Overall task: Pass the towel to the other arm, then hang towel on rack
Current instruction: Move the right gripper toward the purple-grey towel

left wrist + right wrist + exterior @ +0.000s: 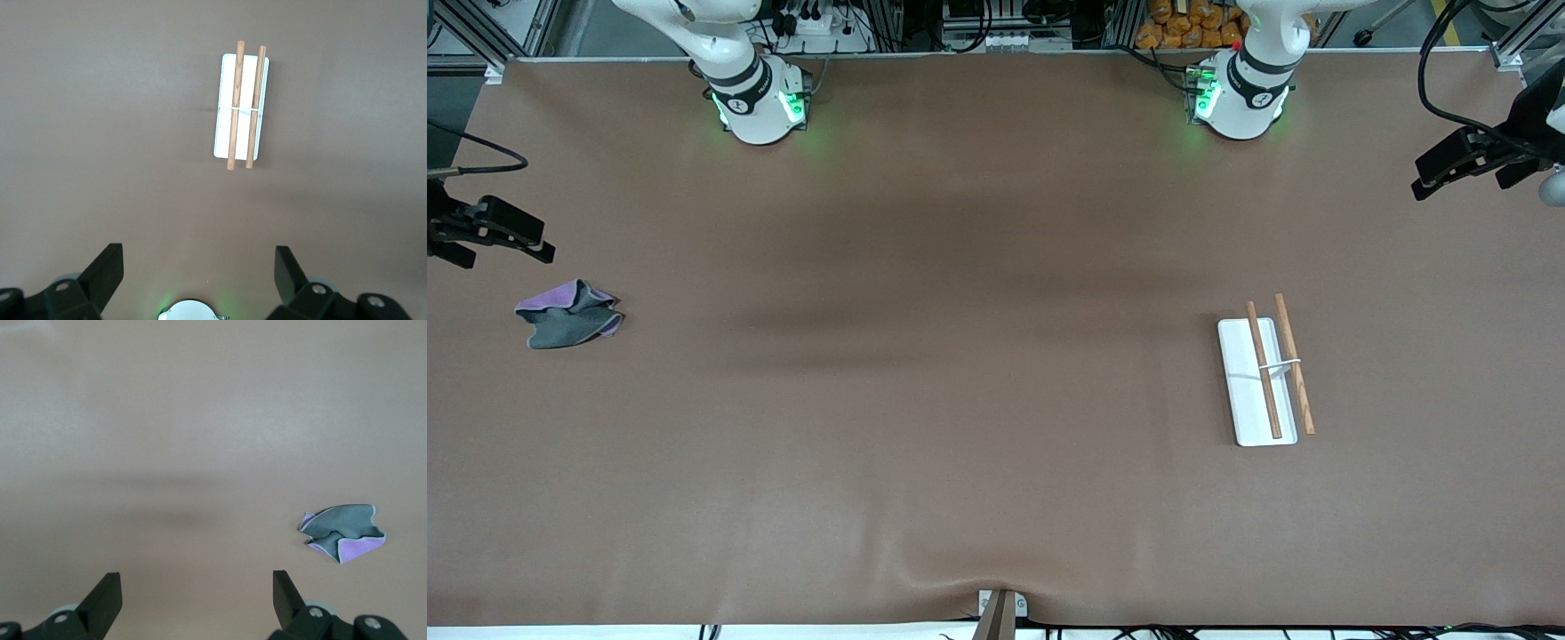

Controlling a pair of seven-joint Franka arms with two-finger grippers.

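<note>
In the front view the towel point(569, 313) lies crumpled on the brown table point(960, 400) at about nine o'clock, at the right arm's end, grey face mostly up with a purple edge showing. The rack point(1263, 378) sits at roughly three o'clock, at the left arm's end and well apart from the towel, its white base flat and its two brown rods running side by side. That spread looks like the reason for a handover: each thing seems to lie in one arm's reach only. The right gripper point(503, 233) hangs in the air at the table's edge just above the towel in this view, probably placed to drop onto it first; the left gripper point(1463, 164) waits at two o'clock, over the table's edge at its own end. In the left wrist view the left gripper point(199, 270) is spread wide and holds nothing, the rack point(241, 107) at twelve o'clock ahead of it. In the right wrist view the right gripper point(197, 593) is likewise released and empty, the towel point(341, 533) at about three o'clock, untouched.
</note>
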